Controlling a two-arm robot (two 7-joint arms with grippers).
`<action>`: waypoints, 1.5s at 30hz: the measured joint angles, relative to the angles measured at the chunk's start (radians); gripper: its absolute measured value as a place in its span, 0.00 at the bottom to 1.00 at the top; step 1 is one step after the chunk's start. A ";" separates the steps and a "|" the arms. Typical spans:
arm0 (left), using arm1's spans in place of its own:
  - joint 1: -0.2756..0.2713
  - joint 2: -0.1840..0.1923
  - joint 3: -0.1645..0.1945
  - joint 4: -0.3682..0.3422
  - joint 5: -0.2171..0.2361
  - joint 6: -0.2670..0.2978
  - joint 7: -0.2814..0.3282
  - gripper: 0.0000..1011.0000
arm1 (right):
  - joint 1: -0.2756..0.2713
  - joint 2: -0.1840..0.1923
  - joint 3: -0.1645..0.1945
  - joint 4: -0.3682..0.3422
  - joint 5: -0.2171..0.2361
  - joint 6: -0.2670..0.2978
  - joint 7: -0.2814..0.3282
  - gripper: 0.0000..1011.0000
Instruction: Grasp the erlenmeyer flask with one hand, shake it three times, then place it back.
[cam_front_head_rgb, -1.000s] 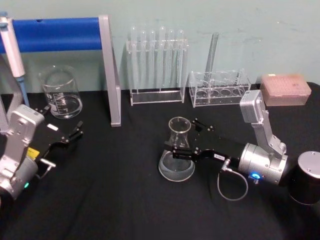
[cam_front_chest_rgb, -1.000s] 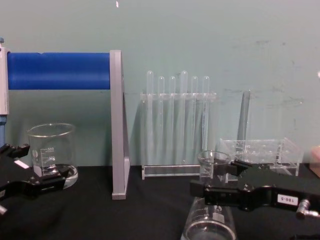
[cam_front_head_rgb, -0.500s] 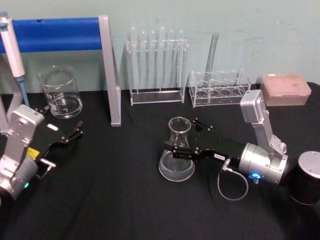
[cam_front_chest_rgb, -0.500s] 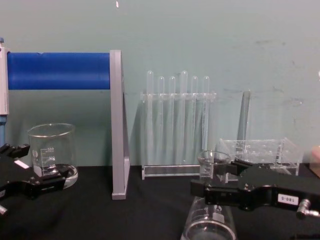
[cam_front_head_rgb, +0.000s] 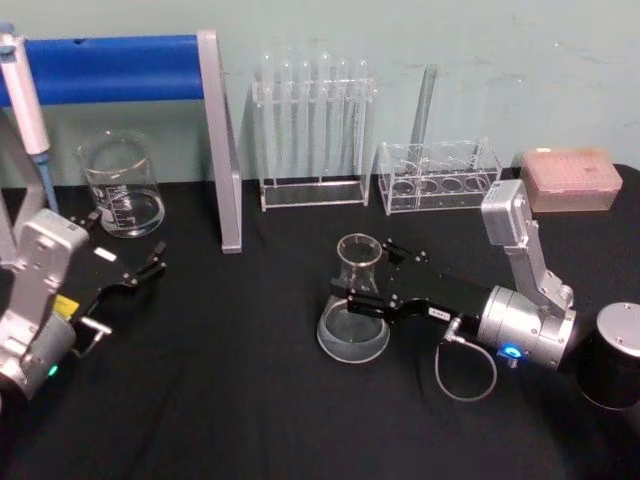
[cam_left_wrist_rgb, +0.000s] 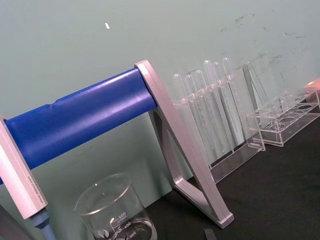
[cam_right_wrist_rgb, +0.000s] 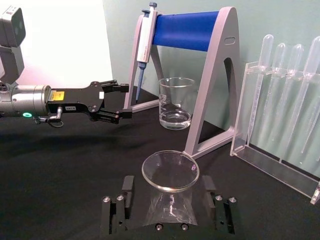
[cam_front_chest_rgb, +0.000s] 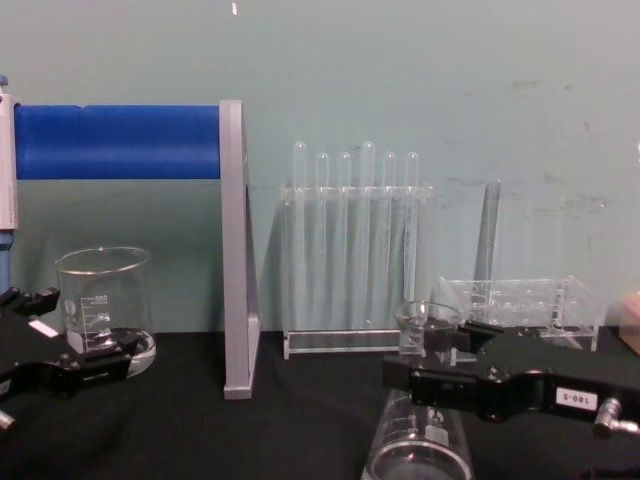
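Observation:
The erlenmeyer flask (cam_front_head_rgb: 353, 335) stands upright on the black table, a little right of centre. My right gripper (cam_front_head_rgb: 360, 268) reaches in from the right and straddles the flask's narrow neck. In the right wrist view its fingers (cam_right_wrist_rgb: 127, 197) sit on either side of the flask (cam_right_wrist_rgb: 170, 172) with a small gap on each side, so the right gripper (cam_right_wrist_rgb: 167, 200) is open. The chest view shows the same gripper (cam_front_chest_rgb: 415, 352) level with the neck of the flask (cam_front_chest_rgb: 415, 440). My left gripper (cam_front_head_rgb: 128, 238) rests at the left, open and holding nothing, in front of a beaker.
A glass beaker (cam_front_head_rgb: 122, 190) stands at back left under a pipette stand with a blue bar (cam_front_head_rgb: 120, 65). A test tube rack (cam_front_head_rgb: 315, 130), a low clear rack (cam_front_head_rgb: 440, 175) and a pink box (cam_front_head_rgb: 570, 180) line the back. The black cylinder (cam_front_head_rgb: 610, 370) at right is a joint of my right arm.
The right gripper's near finger has edged slightly toward the flask's neck. The flask and the left arm have not moved.

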 joint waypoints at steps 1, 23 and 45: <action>0.000 0.000 0.000 0.000 0.000 0.000 0.000 0.99 | 0.000 0.000 0.000 0.000 0.000 0.000 0.000 0.83; 0.000 0.000 0.000 0.000 0.000 0.000 0.000 0.99 | 0.000 0.000 0.000 0.000 0.000 -0.001 0.000 0.44; 0.000 0.000 0.000 0.000 0.000 0.000 0.000 0.99 | -0.013 -0.004 0.011 -0.011 0.001 -0.003 -0.022 0.44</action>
